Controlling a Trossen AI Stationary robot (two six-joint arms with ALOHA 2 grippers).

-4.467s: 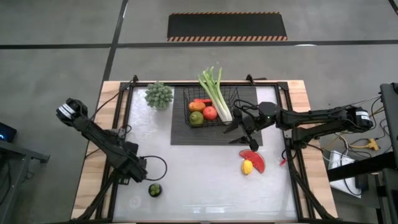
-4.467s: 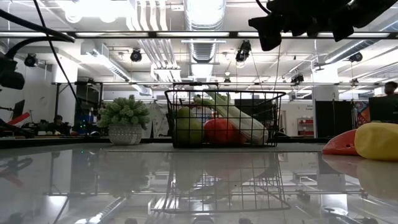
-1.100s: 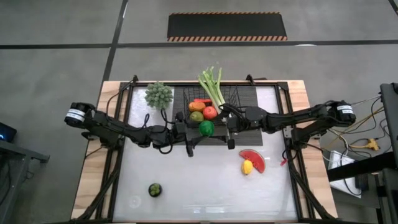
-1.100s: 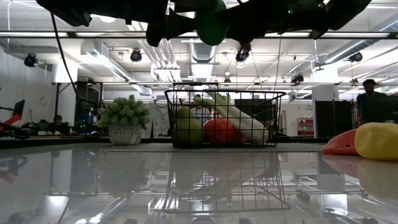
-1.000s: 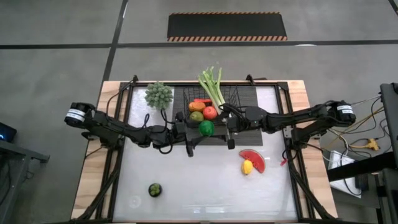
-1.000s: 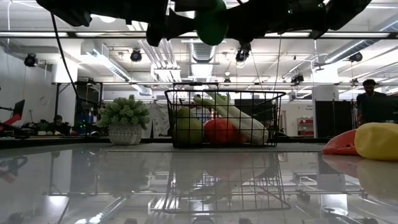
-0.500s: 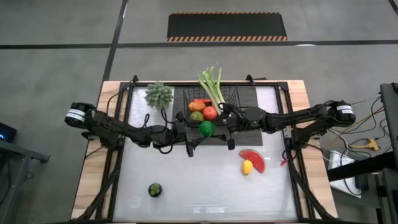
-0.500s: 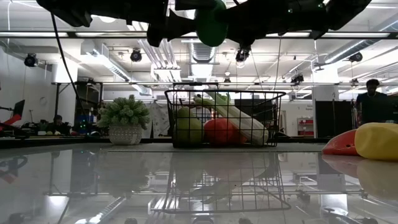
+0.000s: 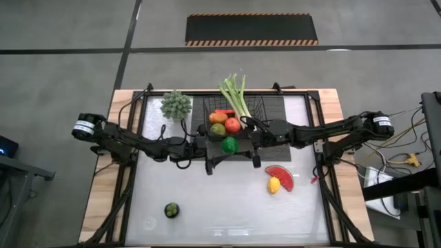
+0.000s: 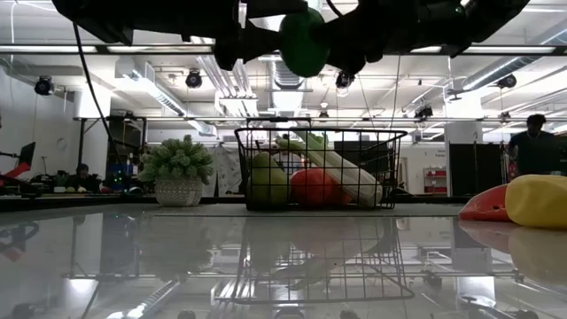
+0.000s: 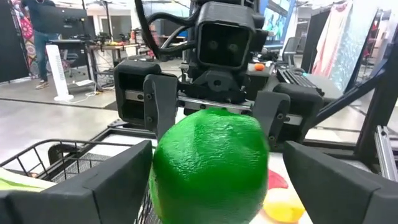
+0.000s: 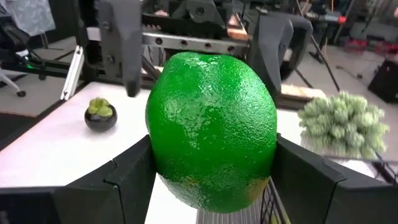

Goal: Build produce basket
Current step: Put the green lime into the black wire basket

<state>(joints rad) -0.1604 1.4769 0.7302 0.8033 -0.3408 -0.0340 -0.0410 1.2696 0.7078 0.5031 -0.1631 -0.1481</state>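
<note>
**Lime held aloft between two grippers at the basket's near edge**

The lime (image 9: pixel 229 145) sits in the right gripper (image 9: pixel 242 142), whose fingers press against both its flanks in the right wrist view. The left gripper (image 9: pixel 215 146) faces it from the opposite side; in the left wrist view its fingers (image 11: pixel 118 180) stand wide, apart from the fruit on each side, with nothing gripped. In the low view the lime (image 10: pixel 304 41) hangs well above the basket (image 10: pixel 320 168), clear of its rim.

From above, the lime lies over the front edge of the basket (image 9: pixel 253 105), which rests on a dark ribbed mat (image 9: pixel 282 110). Inside are the celery (image 9: pixel 236 96), red apple (image 9: pixel 233 125), green apple (image 9: pixel 218 130), orange (image 9: pixel 216 118) and carrot (image 9: pixel 224 111), crowded toward the left half.

On the bare tabletop (image 9: pixel 220 200), the watermelon slice (image 9: pixel 281 176) and lemon (image 9: pixel 274 184) lie touching, right of centre and well apart from the basket. The small succulent in a dark round pot (image 9: pixel 171 210) stands alone near the front left. A potted green plant (image 9: pixel 176 105) stands just left of the mat. The front centre offers open surface.
</note>
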